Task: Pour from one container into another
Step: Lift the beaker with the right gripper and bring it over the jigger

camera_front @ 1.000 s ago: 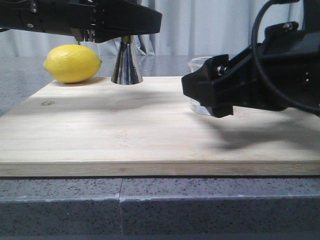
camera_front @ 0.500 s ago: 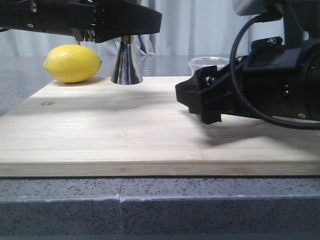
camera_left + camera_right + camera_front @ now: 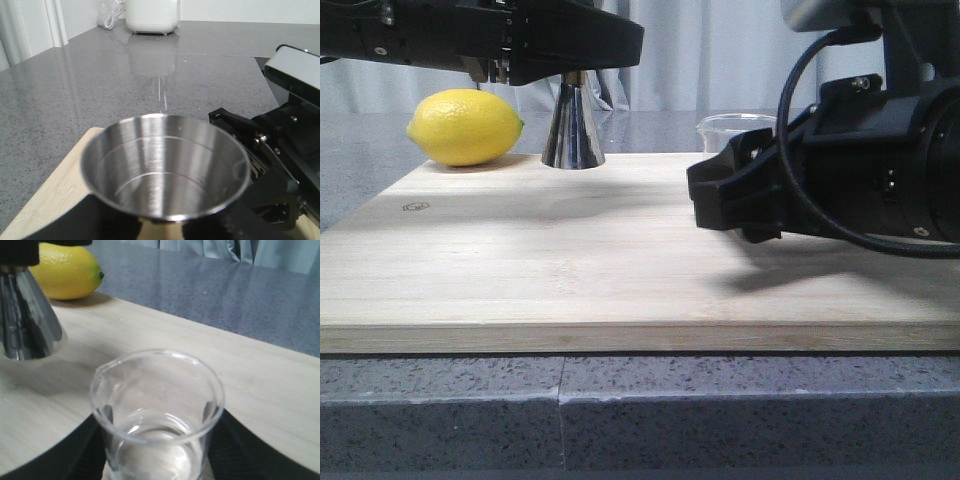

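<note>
The right pincer (image 3: 740,205) was closing around the glass beaker (image 3: 157,415) on the wooden board (image 3: 570,260). The left pincer (image 3: 570,60) gripped the steel jigger (image 3: 573,125), which was held upright in the air over the board beside the lemon (image 3: 465,126).

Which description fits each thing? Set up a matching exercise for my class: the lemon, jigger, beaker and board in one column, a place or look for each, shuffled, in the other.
1. lemon
2. jigger
3. beaker
4. board

A. clear glass, a little liquid inside
B. pale wood, lying on the grey counter
C. yellow, at the board's far left corner
D. shiny steel, held in the air beside the lemon

Pairs: 1-C, 2-D, 3-A, 4-B
</note>
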`<control>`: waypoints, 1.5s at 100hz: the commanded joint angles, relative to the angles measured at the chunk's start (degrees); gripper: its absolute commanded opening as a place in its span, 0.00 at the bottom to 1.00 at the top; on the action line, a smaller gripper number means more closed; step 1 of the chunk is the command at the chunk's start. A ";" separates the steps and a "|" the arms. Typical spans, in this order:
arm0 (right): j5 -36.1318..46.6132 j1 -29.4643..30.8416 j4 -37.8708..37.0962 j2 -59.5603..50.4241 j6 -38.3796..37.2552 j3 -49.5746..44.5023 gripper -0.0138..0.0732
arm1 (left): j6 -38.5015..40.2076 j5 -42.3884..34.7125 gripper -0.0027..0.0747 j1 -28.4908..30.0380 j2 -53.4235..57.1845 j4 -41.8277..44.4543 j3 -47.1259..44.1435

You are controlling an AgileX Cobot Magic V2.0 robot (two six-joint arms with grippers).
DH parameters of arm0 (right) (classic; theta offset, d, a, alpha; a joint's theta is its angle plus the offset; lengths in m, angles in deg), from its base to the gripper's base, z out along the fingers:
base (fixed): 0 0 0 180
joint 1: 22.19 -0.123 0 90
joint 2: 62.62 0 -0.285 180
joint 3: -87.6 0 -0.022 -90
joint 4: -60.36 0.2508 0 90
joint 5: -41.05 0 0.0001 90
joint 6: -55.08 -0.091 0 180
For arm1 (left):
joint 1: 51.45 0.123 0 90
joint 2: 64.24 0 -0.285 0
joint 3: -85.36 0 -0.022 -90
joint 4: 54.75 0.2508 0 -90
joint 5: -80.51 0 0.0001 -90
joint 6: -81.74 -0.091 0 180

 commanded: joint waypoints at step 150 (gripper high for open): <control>-63.88 3.44 -22.54 -15.46 6.63 45.51 0.50 | 0.45 5.43 0.37 -0.53 2.43 -4.74 1.69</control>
